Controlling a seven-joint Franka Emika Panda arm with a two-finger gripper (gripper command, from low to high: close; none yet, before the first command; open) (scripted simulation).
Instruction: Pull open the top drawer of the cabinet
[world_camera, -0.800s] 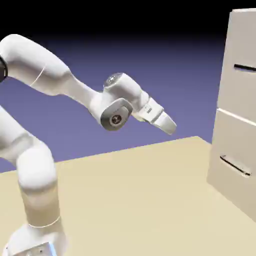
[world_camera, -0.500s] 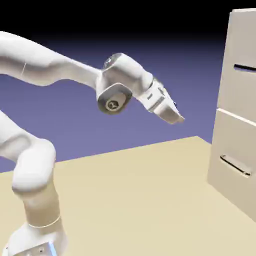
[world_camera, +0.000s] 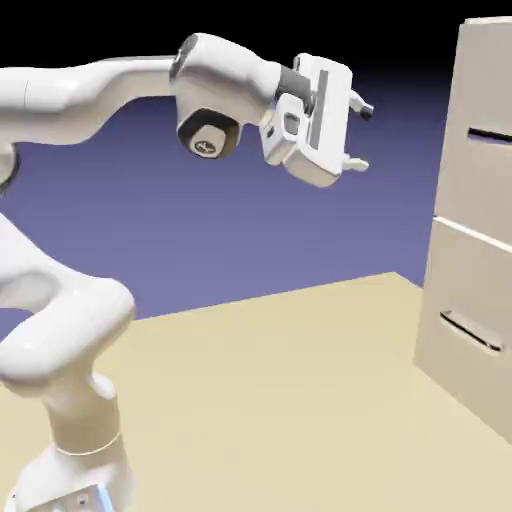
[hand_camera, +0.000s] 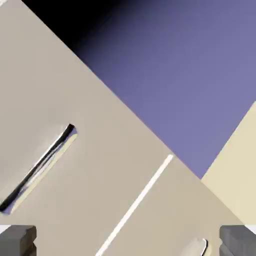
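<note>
Gripper: my gripper (world_camera: 357, 137) spread wide, empty.
Top drawer (world_camera: 488, 170): at 3 o'clock, apart; likely rigid, sliding.
Hold: its slim dark handle (hand_camera: 37, 167), mid-bar.

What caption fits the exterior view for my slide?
Open gripper raised level with the top drawer handle, well short of the cabinet.

Beige table (world_camera: 280, 400) under cabinet (world_camera: 480, 230), arm base (world_camera: 70, 480).
</note>
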